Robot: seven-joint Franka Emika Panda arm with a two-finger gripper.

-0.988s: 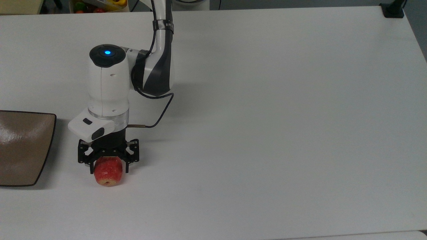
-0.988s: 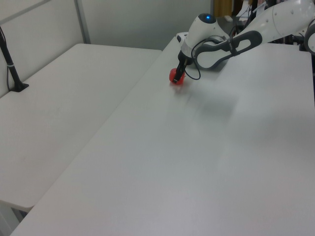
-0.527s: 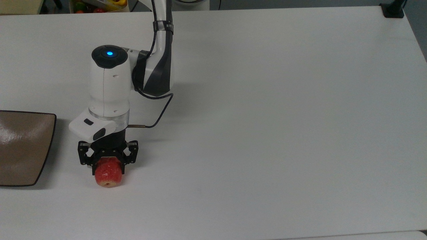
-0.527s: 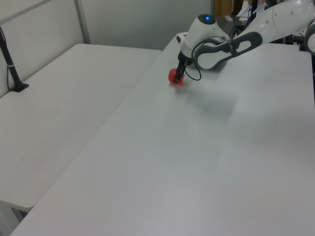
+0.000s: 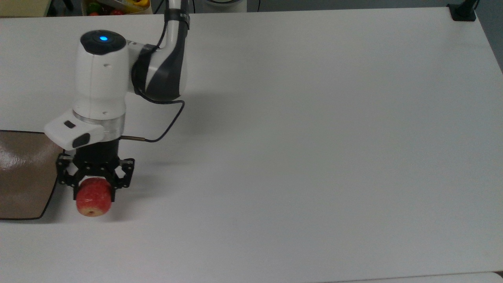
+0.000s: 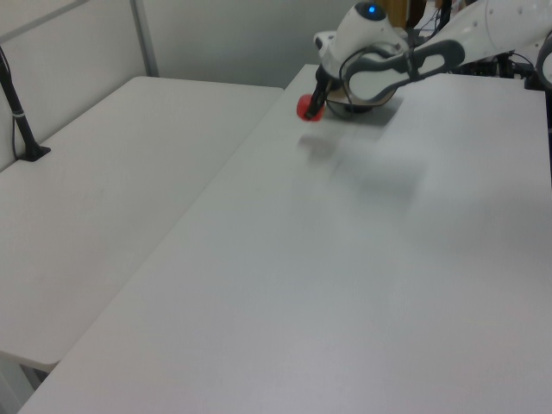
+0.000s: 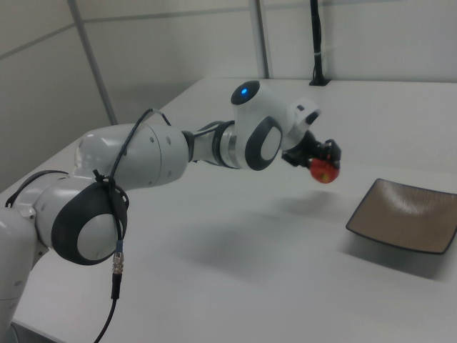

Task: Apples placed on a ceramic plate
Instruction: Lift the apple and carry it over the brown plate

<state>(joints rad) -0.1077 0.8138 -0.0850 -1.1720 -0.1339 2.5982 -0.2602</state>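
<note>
Apple (image 5: 93,201) lifted, carried toward plate (image 5: 23,173) | end effector (image 5: 94,188) gripping apple | white table (image 5: 314,137), grey walls.

The apple (image 5: 93,202) has been lifted clear of the tabletop (image 5: 314,157); in the right view it is seen hanging in the air above its own shadow. It has been carried, clamped in the pincer (image 5: 94,188), toward the top view's left, so that it now lies just beside the plate (image 5: 19,184). The arm's wrist has been shifted the same way, and its white housing now overlaps the plate's corner in the top view.
</note>
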